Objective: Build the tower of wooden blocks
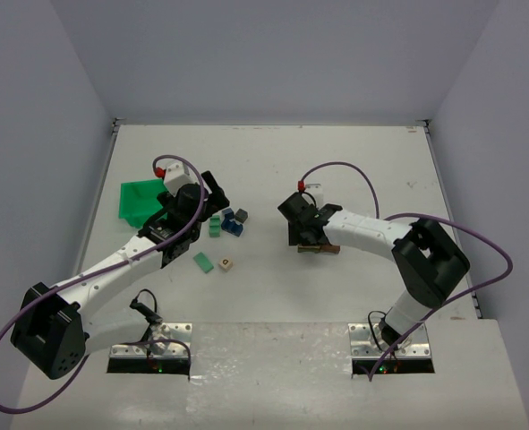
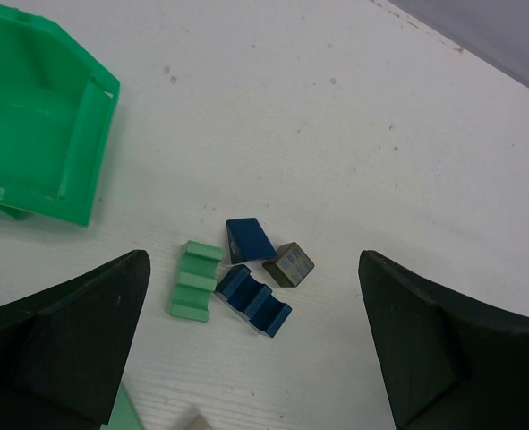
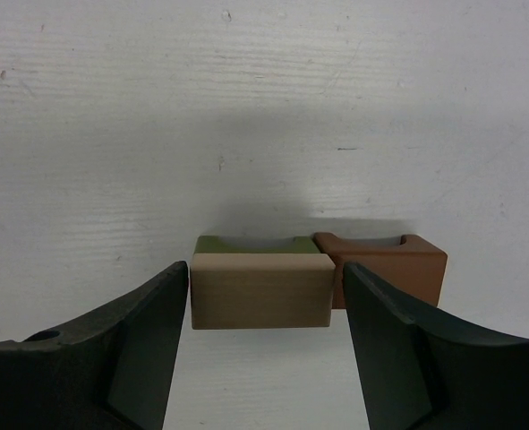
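From above, the left fingers (image 1: 214, 189) hang near loose blocks (image 1: 229, 220) beside the green bin (image 1: 137, 202). The wood block tower (image 1: 319, 249), just low bars, lies on the worktop (image 1: 273, 152) under the right fingers (image 1: 305, 235), clear of every edge. Left wrist: fingers (image 2: 76, 340) spread wide, loose blocks between. Right wrist: fingers (image 3: 112, 358) parted, flanking the tan bar (image 3: 260, 291) with slim gaps.

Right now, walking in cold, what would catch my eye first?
The left arm hangs wide-open jaws over loose blocks, green and blue, beside a green bin, left of centre. The right arm has its jaws either side of a tan block beside a brown block, right of centre.
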Controlling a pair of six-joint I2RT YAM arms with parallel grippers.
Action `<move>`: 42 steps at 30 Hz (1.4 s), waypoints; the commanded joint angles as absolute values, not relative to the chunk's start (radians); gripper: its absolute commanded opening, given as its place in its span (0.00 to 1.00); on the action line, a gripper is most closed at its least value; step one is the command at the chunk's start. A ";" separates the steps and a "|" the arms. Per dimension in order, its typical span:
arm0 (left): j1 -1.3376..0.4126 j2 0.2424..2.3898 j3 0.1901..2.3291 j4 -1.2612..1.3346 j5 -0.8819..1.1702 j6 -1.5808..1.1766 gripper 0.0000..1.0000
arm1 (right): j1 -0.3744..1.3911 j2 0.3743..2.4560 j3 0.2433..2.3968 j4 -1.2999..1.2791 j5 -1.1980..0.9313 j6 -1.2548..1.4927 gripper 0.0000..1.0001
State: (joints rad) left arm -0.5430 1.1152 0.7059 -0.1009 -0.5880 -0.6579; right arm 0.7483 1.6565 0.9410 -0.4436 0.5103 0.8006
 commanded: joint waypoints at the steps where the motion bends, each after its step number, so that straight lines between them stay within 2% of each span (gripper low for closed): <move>1: -0.551 1.114 0.719 -0.067 -0.600 -0.646 1.00 | 0.746 1.611 0.935 -0.423 0.517 0.804 0.71; 5: -0.551 1.114 0.719 -0.067 -0.599 -0.647 1.00 | 0.745 1.602 0.931 -0.423 0.516 0.803 0.75; 29: -0.551 1.118 0.718 -0.064 -0.592 -0.647 1.00 | 0.746 1.591 0.920 -0.396 0.448 0.785 0.76; 42: -0.552 1.117 0.719 -0.064 -0.583 -0.647 1.00 | 0.744 1.573 0.911 -0.417 0.504 0.819 0.80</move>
State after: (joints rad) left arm -0.5430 1.1183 0.7059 -0.1009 -0.5862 -0.6579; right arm 0.7483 1.6180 0.9167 -0.4234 0.4488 0.7928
